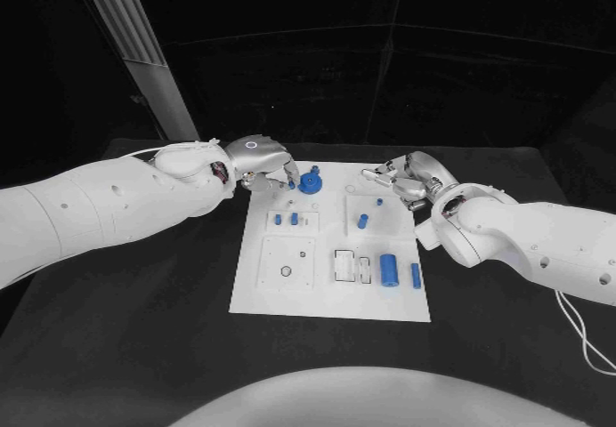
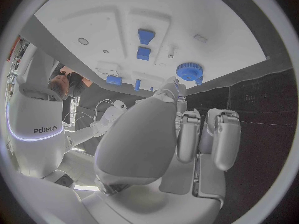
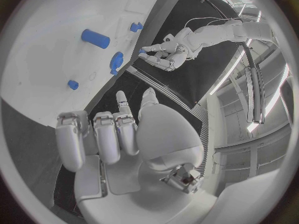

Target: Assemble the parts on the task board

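Black desk (image 1: 128, 356) under me, dark room behind. White task board (image 1: 328, 302) lies mid-desk, long side running from near edge toward far edge.

My left hand (image 1: 261, 160) hovers at the board's far left corner, fingers curled down w/ tips just beside the blue gear (image 1: 310, 184) that stands near the board's far edge. Left wrist view: the thumb and index fingertips are pinched together, a small blue part between them, gear (image 2: 189, 71) just past the tips – so hand closed in a pinch, holding that part. Can't tell if a fingertip touches the gear.

My right hand (image 1: 404, 181) sits at the board's far right corner, over the desk just beside the board edge. Right wrist view: fingers (image 3: 106, 134) partly curled, apart, no part in them – open & empty.

Parts on the board: small blue pegs (image 1: 294, 218) left of centre, a small blue peg (image 1: 363, 221) on the right raised block, a fat blue cylinder (image 1: 388, 265) & a thin blue pin (image 1: 416, 275) lying toward the near right side, both lengthwise along the board.
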Action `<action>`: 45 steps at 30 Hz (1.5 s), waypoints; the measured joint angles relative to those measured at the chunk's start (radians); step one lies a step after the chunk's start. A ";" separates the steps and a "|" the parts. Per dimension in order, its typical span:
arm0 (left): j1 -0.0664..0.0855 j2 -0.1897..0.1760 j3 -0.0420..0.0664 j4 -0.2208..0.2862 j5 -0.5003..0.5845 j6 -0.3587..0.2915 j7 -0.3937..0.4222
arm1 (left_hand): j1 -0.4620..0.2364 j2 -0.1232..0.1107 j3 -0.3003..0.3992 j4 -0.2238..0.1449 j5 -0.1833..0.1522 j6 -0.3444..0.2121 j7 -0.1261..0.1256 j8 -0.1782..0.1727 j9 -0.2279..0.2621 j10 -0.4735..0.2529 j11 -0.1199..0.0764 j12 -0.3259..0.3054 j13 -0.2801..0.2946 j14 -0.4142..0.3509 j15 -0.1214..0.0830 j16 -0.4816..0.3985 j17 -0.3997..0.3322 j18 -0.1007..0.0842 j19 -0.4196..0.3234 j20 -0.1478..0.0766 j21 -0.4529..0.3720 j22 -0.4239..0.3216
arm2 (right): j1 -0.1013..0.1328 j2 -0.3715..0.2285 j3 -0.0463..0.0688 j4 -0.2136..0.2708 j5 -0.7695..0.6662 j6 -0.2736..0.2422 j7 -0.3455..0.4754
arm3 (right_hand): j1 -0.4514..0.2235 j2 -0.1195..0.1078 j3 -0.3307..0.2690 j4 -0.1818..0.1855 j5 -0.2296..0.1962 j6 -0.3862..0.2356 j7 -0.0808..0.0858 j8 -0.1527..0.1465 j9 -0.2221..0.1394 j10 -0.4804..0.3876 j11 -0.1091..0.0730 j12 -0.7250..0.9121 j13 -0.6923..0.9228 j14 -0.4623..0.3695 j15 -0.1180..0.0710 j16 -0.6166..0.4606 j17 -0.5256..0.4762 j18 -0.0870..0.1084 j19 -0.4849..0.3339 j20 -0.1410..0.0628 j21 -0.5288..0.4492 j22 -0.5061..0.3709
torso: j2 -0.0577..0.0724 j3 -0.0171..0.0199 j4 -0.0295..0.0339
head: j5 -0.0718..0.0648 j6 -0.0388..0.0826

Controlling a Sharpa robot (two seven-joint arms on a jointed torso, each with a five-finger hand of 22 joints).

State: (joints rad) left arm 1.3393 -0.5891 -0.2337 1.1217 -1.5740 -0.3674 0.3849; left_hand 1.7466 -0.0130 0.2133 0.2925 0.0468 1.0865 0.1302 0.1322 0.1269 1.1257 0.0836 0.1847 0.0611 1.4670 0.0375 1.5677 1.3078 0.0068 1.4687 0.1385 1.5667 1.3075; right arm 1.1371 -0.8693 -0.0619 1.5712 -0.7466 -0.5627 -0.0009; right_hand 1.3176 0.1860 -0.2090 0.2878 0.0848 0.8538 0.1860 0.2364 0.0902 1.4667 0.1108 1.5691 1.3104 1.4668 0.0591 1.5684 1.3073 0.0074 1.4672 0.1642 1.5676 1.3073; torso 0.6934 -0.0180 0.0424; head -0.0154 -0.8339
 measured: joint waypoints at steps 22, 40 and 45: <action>-0.021 0.019 0.000 -0.033 0.003 0.079 -0.001 | -0.015 -0.003 0.008 0.000 0.000 0.000 0.000 -0.004 -0.001 0.000 0.000 -0.014 0.000 0.000 0.000 0.000 0.000 0.000 0.000 0.000 0.000 0.000 | 0.000 0.001 0.000 0.000 0.000 0.000 0.000 | 0.000 0.000 0.000 0.000 0.000 0.000 0.000 0.000 0.000 0.000 0.000 0.000 -0.001 0.000 0.000 0.000 0.000 0.000 0.000 0.000 0.000 0.000 | 0.000 -0.0004 -0.0009 | -0.002 -0.004; -0.033 0.046 0.000 -0.065 0.005 0.130 -0.005 | -0.019 -0.007 0.015 -0.002 0.000 -0.002 0.002 -0.012 -0.006 0.000 0.000 -0.021 0.000 0.000 0.000 0.000 0.000 0.000 0.000 0.000 0.000 0.000 | 0.000 0.000 0.000 0.002 0.000 0.002 0.000 | 0.000 0.000 0.000 0.000 0.000 0.000 0.000 0.000 0.000 0.000 0.000 0.000 0.000 0.000 0.000 0.000 0.000 0.000 0.000 0.000 0.000 0.000 | 0.000 0.0000 -0.0012 | -0.007 -0.007; -0.033 0.051 0.001 -0.070 0.007 0.137 -0.006 | -0.018 -0.008 0.015 -0.002 0.000 -0.002 0.002 -0.014 -0.005 0.000 0.000 -0.025 0.000 0.000 0.000 0.000 0.000 0.000 0.000 0.000 0.000 0.000 | 0.000 -0.001 0.000 0.003 0.000 0.003 -0.001 | 0.000 0.000 0.000 0.000 0.000 0.000 0.000 0.000 0.000 0.000 0.000 0.000 0.000 0.000 0.000 0.000 0.000 0.000 0.000 0.000 0.000 0.000 | 0.000 0.0000 -0.0012 | -0.009 -0.009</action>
State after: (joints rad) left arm 1.3062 -0.5381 -0.2326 1.0517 -1.5674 -0.2306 0.3787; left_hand 1.7286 -0.0212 0.2285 0.2909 0.0463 1.0841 0.1321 0.1186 0.1217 1.1256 0.0839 0.1592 0.0608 1.4670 0.0376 1.5677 1.3075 0.0068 1.4687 0.1385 1.5667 1.3075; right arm 1.1371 -0.8699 -0.0619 1.5741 -0.7466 -0.5601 -0.0015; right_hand 1.3174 0.1858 -0.2089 0.2879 0.0848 0.8538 0.1860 0.2363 0.0902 1.4667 0.1108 1.5692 1.3106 1.4667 0.0591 1.5684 1.3073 0.0074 1.4672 0.1642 1.5676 1.3073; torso 0.6935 -0.0180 0.0412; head -0.0248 -0.8427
